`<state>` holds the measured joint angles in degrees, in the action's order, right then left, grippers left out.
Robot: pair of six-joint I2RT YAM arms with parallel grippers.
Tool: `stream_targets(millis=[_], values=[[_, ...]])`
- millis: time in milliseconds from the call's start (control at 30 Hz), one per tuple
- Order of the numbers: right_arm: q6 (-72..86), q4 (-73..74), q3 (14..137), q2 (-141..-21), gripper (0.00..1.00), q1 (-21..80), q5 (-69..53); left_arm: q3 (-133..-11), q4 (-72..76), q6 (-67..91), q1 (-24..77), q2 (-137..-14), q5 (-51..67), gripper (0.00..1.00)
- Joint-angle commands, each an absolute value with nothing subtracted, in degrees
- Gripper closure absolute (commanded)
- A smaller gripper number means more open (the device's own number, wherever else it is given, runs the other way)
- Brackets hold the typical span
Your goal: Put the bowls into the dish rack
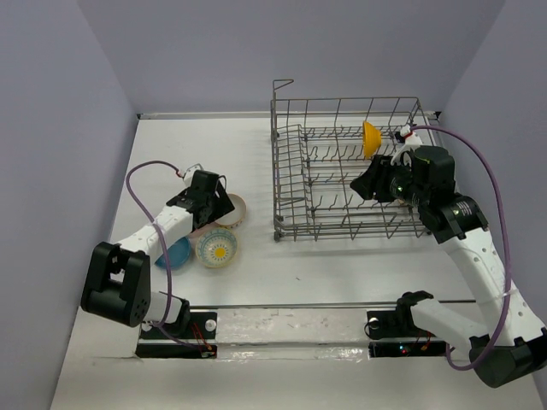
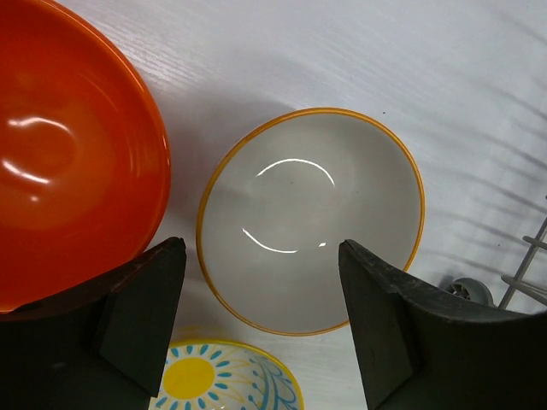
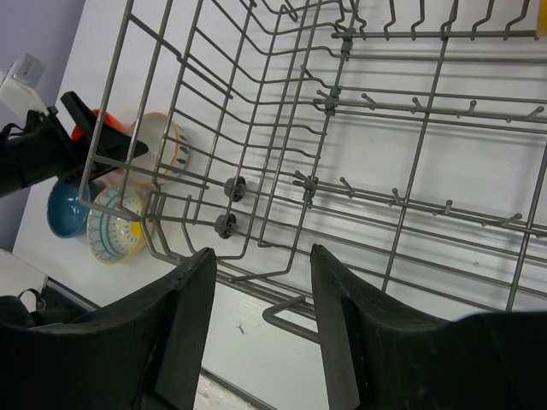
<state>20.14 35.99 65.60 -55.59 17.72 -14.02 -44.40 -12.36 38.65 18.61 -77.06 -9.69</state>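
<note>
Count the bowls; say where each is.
5. Yellow bowl stands in the dish rack; white bowl, flower bowl, blue bowl and orange bowl cluster on the table left of it.

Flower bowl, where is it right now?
In the top view, the flower bowl sits on the table, left of the dish rack. The blue bowl is on its left, and the white bowl is just behind it.

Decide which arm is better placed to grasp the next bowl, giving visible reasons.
Left. The left gripper hangs open directly over the yellow-rimmed bowl, the orange bowl right beside it. The right gripper, open and empty, is over the dish rack, away from both.
</note>
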Motion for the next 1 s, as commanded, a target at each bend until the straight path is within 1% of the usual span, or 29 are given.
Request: stream_targets(millis=[0, 167, 300, 333, 367, 400, 433, 500, 600, 833, 900, 967], values=[[19.69, 34.1, 65.83, -55.28, 0.46, 18.11, -14.85, -46.06, -9.32, 39.37, 18.98, -78.92, -8.97, 0.21], [19.51, 34.1, 65.57, -55.28, 0.46, 18.11, -14.76, -45.62, -8.17, 39.9, 18.98, -79.98, -8.88, 0.26], [19.6, 34.1, 65.48, -55.55, 0.46, 18.11, -14.59, -45.53, -7.74, 39.9, 18.98, -80.24, -8.88, 0.35], [19.51, 34.1, 65.48, -55.63, 0.46, 18.11, -14.68, -45.44, -7.65, 39.73, 18.98, -80.24, -8.88, 0.41], [19.6, 34.1, 65.48, -55.72, 0.46, 18.11, -14.59, -45.61, -7.65, 39.64, 18.98, -80.42, -8.79, 0.44], [19.51, 34.1, 65.48, -55.72, 0.46, 18.11, -14.68, -45.62, -7.65, 39.55, 18.98, -80.59, -8.79, 0.51], [19.51, 34.1, 65.48, -55.81, 0.46, 18.11, -14.59, -45.7, -7.47, 39.46, 18.98, -80.77, -8.7, 0.55], [19.51, 34.1, 65.39, -55.9, 0.46, 18.11, -14.59, -45.7, -7.38, 39.11, 18.98, -81.3, -8.53, 0.58], [19.6, 34.1, 65.39, -55.99, 0.46, 18.11, -14.59, -45.7, -6.95, 38.94, 18.98, -82.0, -8.18, 0.68], [19.51, 34.19, 65.3, -56.07, 0.46, 18.11, -14.41, -45.79, -6.33, 38.5, 18.98, -82.97, -7.91, 0.76], [19.51, 34.19, 65.3, -56.07, 0.46, 18.11, -14.33, -46.05, -6.24, 38.41, 18.9, -83.14, -7.82, 0.76], [19.51, 34.36, 65.48, -56.16, 0.46, 18.11, -14.15, -46.14, -6.07, 38.23, 18.98, -83.32, -7.65, 0.8]])
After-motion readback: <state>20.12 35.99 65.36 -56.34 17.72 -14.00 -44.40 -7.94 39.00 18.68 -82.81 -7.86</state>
